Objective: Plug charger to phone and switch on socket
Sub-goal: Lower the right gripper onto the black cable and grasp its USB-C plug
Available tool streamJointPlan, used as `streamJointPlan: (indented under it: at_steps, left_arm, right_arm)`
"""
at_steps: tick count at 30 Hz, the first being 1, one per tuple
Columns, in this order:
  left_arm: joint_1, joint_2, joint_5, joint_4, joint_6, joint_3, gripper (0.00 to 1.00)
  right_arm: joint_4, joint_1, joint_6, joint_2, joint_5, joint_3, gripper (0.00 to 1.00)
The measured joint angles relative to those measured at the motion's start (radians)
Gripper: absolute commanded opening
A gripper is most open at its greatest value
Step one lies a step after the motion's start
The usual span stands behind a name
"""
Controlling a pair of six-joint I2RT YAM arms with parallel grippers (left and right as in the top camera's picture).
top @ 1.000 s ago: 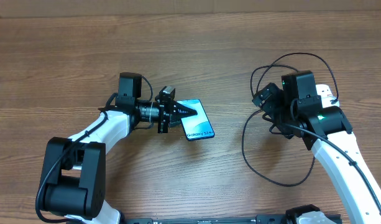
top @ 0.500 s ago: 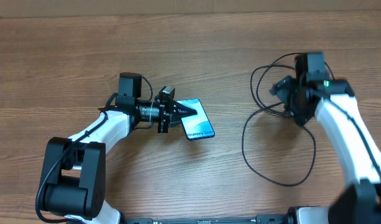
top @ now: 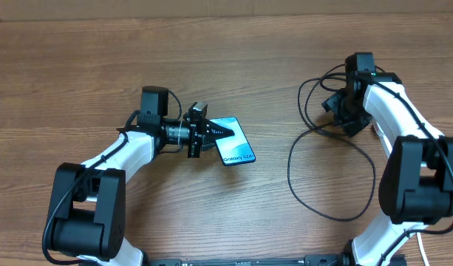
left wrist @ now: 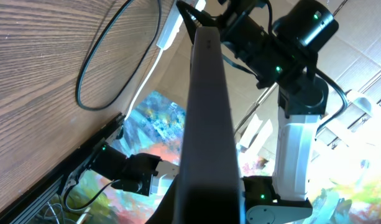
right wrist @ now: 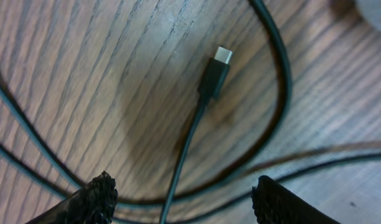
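My left gripper [top: 217,131] is shut on the phone [top: 237,145], a slim handset with a light blue screen, held by one end left of the table's middle. In the left wrist view the phone [left wrist: 206,118] shows edge-on as a dark slab. The charger [top: 290,171] lies in thin black loops at the right. My right gripper [top: 338,111] hovers over those loops, open. In the right wrist view the charger's small plug tip [right wrist: 216,67] lies on the wood ahead of the gripper [right wrist: 187,200], its cable running between the fingers [right wrist: 97,199] untouched. The socket [left wrist: 168,32] shows as a white strip.
The wooden table [top: 226,59] stretches bare behind both arms. The right arm's white links [top: 403,125] lie over the right side and cover most of the socket in the overhead view. Black cable loops [right wrist: 271,93] curve around the plug tip.
The right arm has swung toward the far side of the table, over the cable loops, and its jaws have narrowed. The left arm and phone have not moved.
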Motion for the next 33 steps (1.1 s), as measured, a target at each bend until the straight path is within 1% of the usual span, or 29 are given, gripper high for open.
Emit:
streamJointPlan:
  at_steps: [1, 5, 9, 15, 20, 22, 24, 27, 28, 29, 30, 33]
  left_arm:
    - [0.0, 0.0, -0.002, 0.0, 0.0, 0.0, 0.04]
    - [0.0, 0.0, -0.002, 0.0, 0.0, 0.0, 0.04]
    - [0.0, 0.0, -0.002, 0.0, 0.0, 0.0, 0.04]
    - [0.0, 0.0, -0.002, 0.0, 0.0, 0.0, 0.04]
    - [0.0, 0.0, -0.002, 0.0, 0.0, 0.0, 0.04]
    - [0.0, 0.0, -0.002, 0.0, 0.0, 0.0, 0.04]
    - [0.0, 0.0, -0.002, 0.0, 0.0, 0.0, 0.04]
    - [0.0, 0.0, -0.002, 0.0, 0.0, 0.0, 0.04]
    - [0.0, 0.0, -0.002, 0.0, 0.0, 0.0, 0.04]
    - [0.0, 0.0, -0.002, 0.0, 0.0, 0.0, 0.04]
    - [0.0, 0.0, -0.002, 0.0, 0.0, 0.0, 0.04]
    - [0.0, 0.0, -0.002, 0.0, 0.0, 0.0, 0.04]
  right_arm:
    - [0.012, 0.0, 0.005, 0.01, 0.001, 0.0, 0.7]
    - [0.048, 0.0, 0.017, 0.051, 0.008, 0.0, 0.61]
    - [0.046, 0.0, 0.043, 0.092, 0.012, 0.0, 0.59]
    - [0.063, 0.001, 0.062, 0.101, 0.027, 0.006, 0.51]
    - [0.093, 0.001, 0.065, 0.106, 0.047, 0.01, 0.51]
    - [0.099, 0.001, 0.064, 0.107, 0.053, 0.011, 0.45]
    - [0.099, 0.001, 0.067, 0.108, 0.061, 0.011, 0.41]
    - [0.096, 0.001, 0.067, 0.109, 0.068, 0.011, 0.27]
    - [0.093, 0.001, 0.071, 0.109, 0.069, 0.011, 0.21]
    - [0.09, 0.001, 0.071, 0.109, 0.071, 0.011, 0.11]
    - [0.087, 0.001, 0.07, 0.11, 0.074, 0.011, 0.04]
    - [0.078, 0.001, 0.076, 0.111, 0.071, 0.014, 0.04]
